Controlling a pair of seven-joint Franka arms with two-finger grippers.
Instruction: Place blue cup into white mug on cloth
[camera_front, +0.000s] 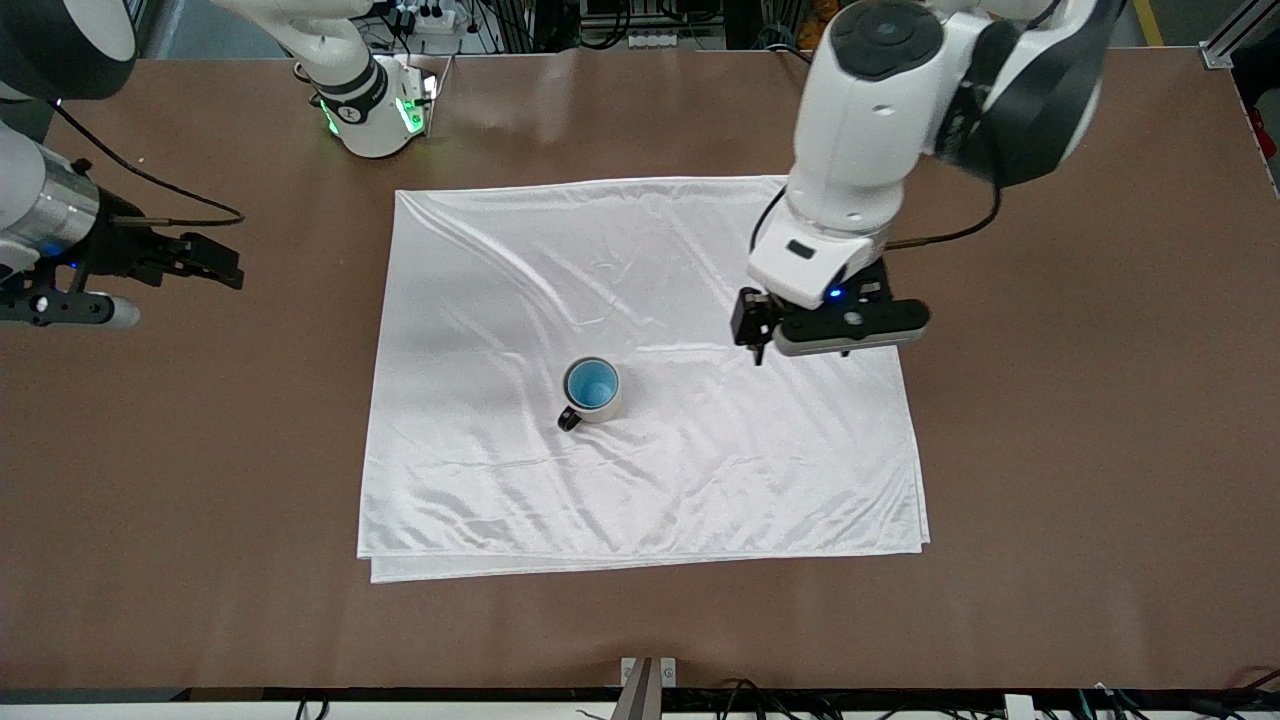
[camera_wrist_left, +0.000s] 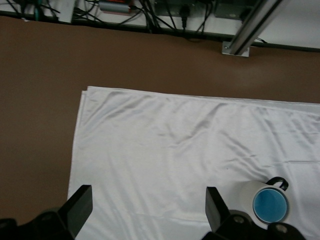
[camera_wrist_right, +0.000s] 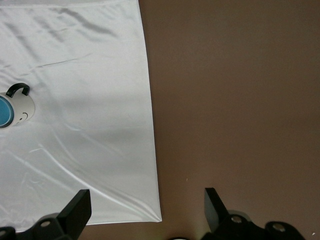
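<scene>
Blue cup already nested in the white mug, both my grippers empty and clear of it.

From here I read the job as done: the blue cup (camera_front: 591, 382) sits upright inside the white mug (camera_front: 597, 400), only its blue inside and thin rim showing, and the mug stands near the middle of the cloth (camera_front: 480, 300) with its black handle turned toward the front camera. My left gripper (camera_front: 757, 330) hangs above the cloth toward the left arm's end, well apart from the mug; its wrist view shows the fingers (camera_wrist_left: 79, 206) spread wide with nothing between them. I judge that height keeps it from bumping the mug. My right gripper (camera_front: 225, 262) waits over bare table (camera_front: 1050, 450) off the cloth's edge, jaws also wide and empty, out of the way.
</scene>
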